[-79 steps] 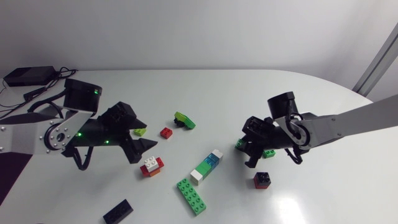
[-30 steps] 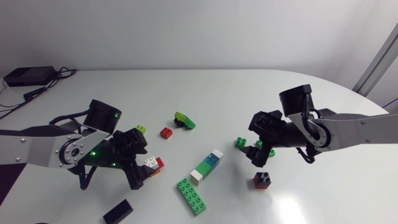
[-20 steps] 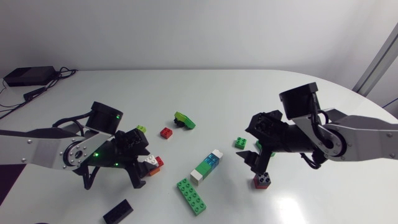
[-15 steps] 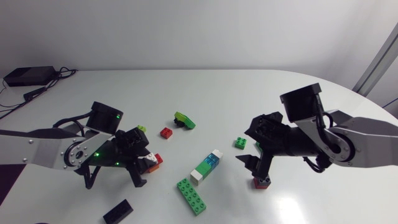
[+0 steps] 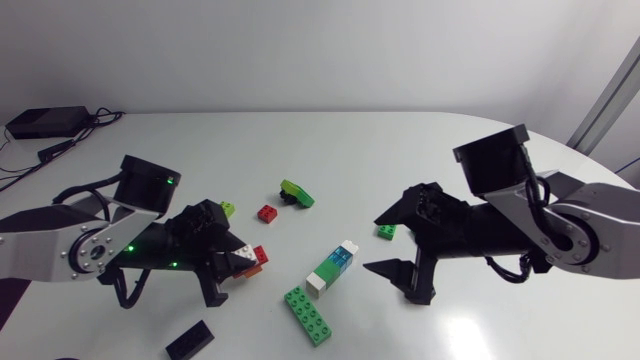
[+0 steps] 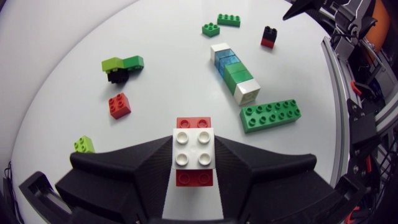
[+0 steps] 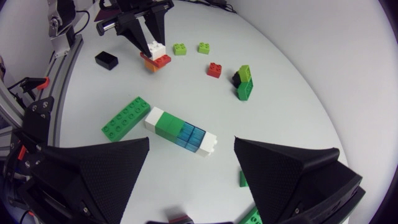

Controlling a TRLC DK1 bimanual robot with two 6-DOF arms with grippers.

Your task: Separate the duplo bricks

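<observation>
The likeliest failure lay with the left gripper (image 6: 194,142): its fingers were clamped only on the white brick (image 6: 194,152) at the top of a small stack, with the red brick (image 6: 193,122) beneath gripped by nothing. A pull from there would probably have carried off the whole stack unseparated, or let the white brick twist out of the wedge fingers. The right gripper (image 7: 192,146), its fingers spread wide apart and holding nothing, was well apart from that stack and could not brace it. Closing off-centre, it might instead have toppled the black-and-red stack (image 6: 268,36) just under it. The left arm lay low over the table, pointing toward the middle. The right arm was pitched downward beside the row of 4 bricks (image 5: 333,268).
</observation>
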